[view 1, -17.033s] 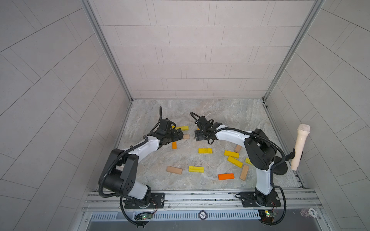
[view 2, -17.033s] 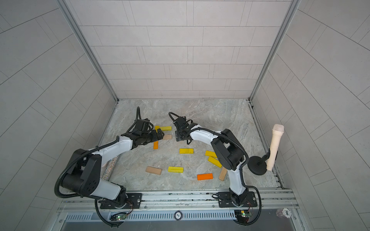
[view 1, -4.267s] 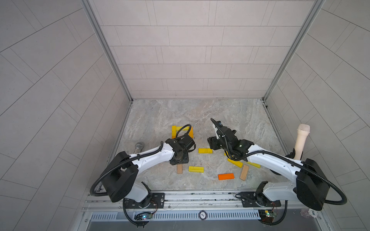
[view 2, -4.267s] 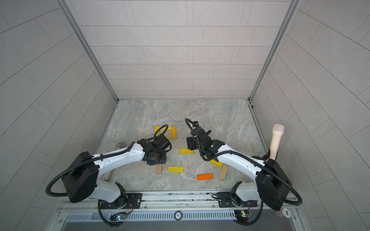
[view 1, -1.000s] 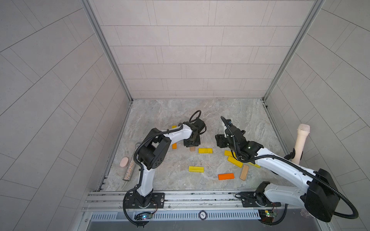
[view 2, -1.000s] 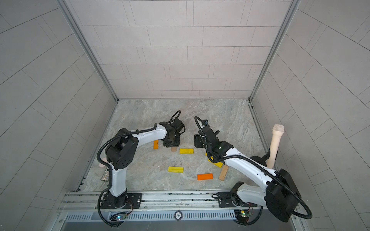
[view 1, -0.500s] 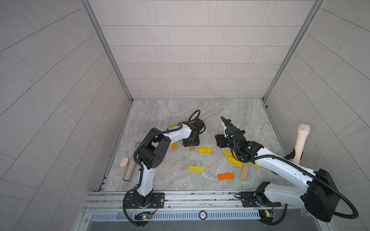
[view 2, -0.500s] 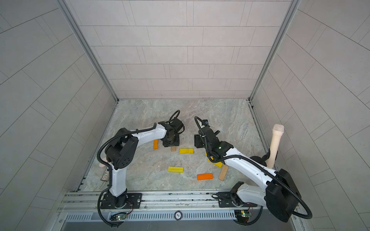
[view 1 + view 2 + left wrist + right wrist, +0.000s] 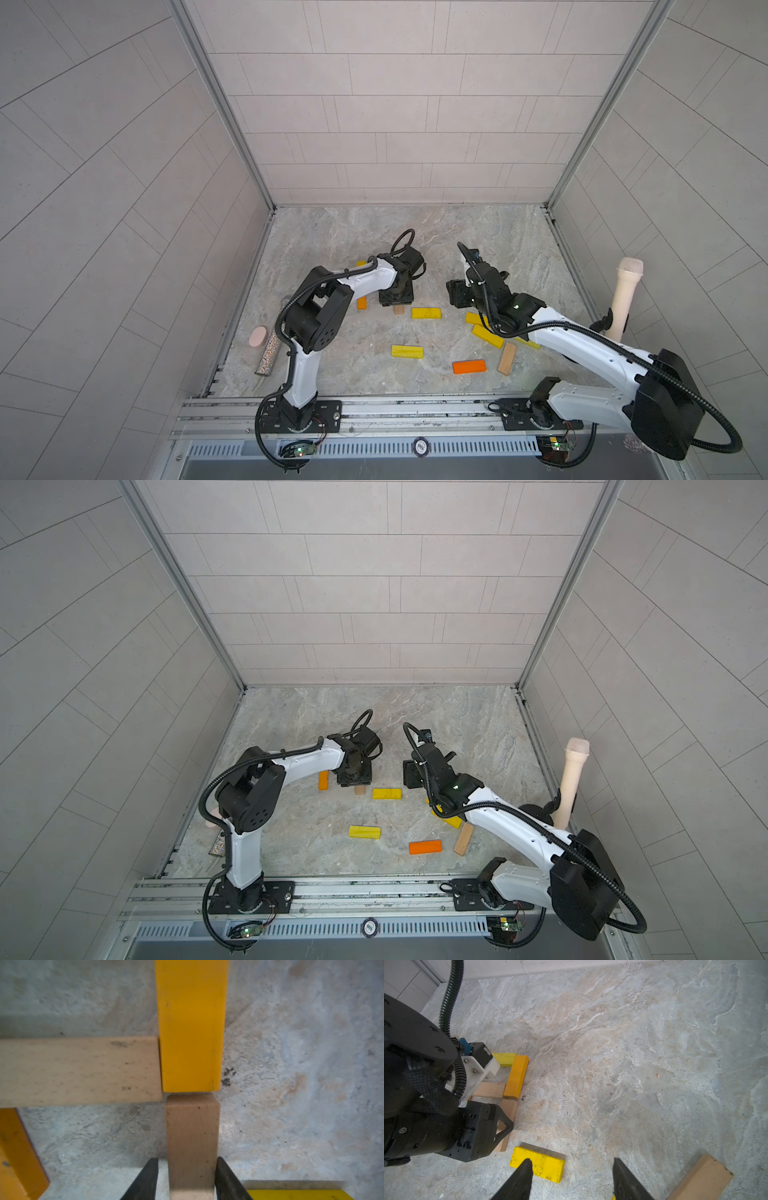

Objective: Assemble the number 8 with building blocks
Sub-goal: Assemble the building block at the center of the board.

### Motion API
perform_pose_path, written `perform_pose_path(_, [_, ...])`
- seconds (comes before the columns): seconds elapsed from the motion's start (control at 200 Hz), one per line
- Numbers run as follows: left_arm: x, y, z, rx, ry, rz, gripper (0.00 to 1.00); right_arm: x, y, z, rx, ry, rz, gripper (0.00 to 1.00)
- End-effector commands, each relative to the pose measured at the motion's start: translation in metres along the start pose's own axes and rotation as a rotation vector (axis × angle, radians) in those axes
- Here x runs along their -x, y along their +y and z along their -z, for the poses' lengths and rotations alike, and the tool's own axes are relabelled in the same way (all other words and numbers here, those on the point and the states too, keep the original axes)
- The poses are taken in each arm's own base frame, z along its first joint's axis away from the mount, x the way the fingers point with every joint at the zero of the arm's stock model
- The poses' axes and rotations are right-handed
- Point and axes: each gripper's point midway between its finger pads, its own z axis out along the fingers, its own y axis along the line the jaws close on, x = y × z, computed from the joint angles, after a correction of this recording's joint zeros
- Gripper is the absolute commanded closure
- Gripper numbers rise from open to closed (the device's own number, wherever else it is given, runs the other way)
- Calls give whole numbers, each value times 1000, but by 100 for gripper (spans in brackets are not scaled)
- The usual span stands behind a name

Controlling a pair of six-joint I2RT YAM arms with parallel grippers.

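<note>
My left gripper (image 9: 187, 1159) is low over the floor, its jaws straddling a tan bar (image 9: 192, 1136) that lies flat. One finger touches the bar and a narrow gap shows at the other. The bar's far end butts a yellow-orange bar (image 9: 190, 1026), which has another tan bar (image 9: 79, 1070) against its side. This is part of the number 8, mostly hidden under the left gripper (image 9: 397, 298) in both top views. My right gripper (image 9: 572, 1160) hangs open and empty above the floor, next to a loose yellow block (image 9: 546, 1163).
Loose building blocks lie toward the front: yellow (image 9: 426, 313), yellow (image 9: 407, 351), orange (image 9: 469, 366), tan (image 9: 507, 358) and an orange one (image 9: 362, 303) by the left arm. A glittery cylinder (image 9: 268, 353) lies at the left wall. A cream microphone-shaped cylinder (image 9: 623, 303) stands at the right wall.
The left jaws have loosened around the tan bar, which now lies on the floor against the yellow-orange bar. Both arms stay almost where they were.
</note>
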Motion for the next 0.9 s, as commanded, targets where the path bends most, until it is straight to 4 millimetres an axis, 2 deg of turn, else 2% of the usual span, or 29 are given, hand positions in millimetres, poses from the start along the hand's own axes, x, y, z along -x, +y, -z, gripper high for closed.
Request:
perform_pose_path(0.0, [-1,2,6,8,-11,-1,55,-7,-6,-4,-18,17,-12,37])
perform_pose_path(0.42, [8,-1,5,21,-26,1,60,-8,-5,-5,-15,19,-13,37])
perform_pose_path(0.891, [9,-1,0,30,-21,9,63,-9,-7,-6,-19,20,-15,37])
